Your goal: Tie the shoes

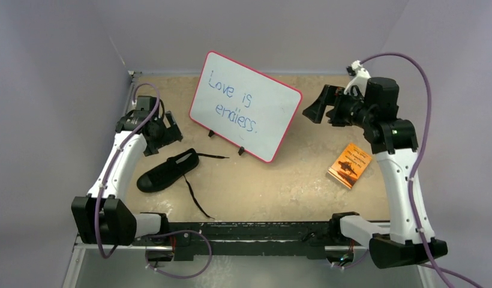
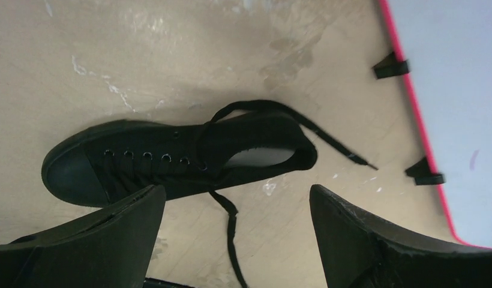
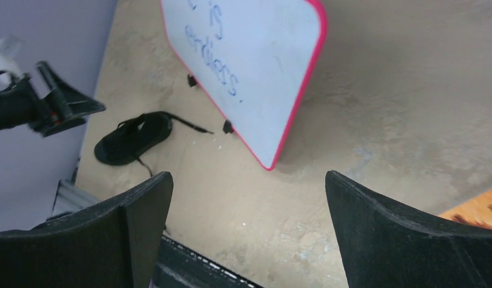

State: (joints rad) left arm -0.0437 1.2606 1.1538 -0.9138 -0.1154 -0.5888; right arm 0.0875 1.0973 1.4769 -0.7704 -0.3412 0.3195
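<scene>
The shoe (image 1: 167,172), a small all-black low-top sneaker, sits upright on the tan table left of centre, toe toward the near left. One loose lace (image 1: 213,156) trails right toward the whiteboard. The other lace (image 1: 197,201) runs toward the table's near edge. My left gripper (image 1: 165,138) hovers just behind and above the shoe (image 2: 171,159). It stands open (image 2: 236,191) with nothing between its fingers. My right gripper (image 1: 318,108) hangs high at the far right, open (image 3: 248,175) and empty, with the shoe (image 3: 132,139) far off.
A pink-rimmed whiteboard (image 1: 246,105) reading "Love is endless." stands tilted on small black feet behind the shoe. An orange booklet (image 1: 350,165) lies at the right near the right arm. A black rail (image 1: 255,231) runs along the near edge. Walls close the left and back.
</scene>
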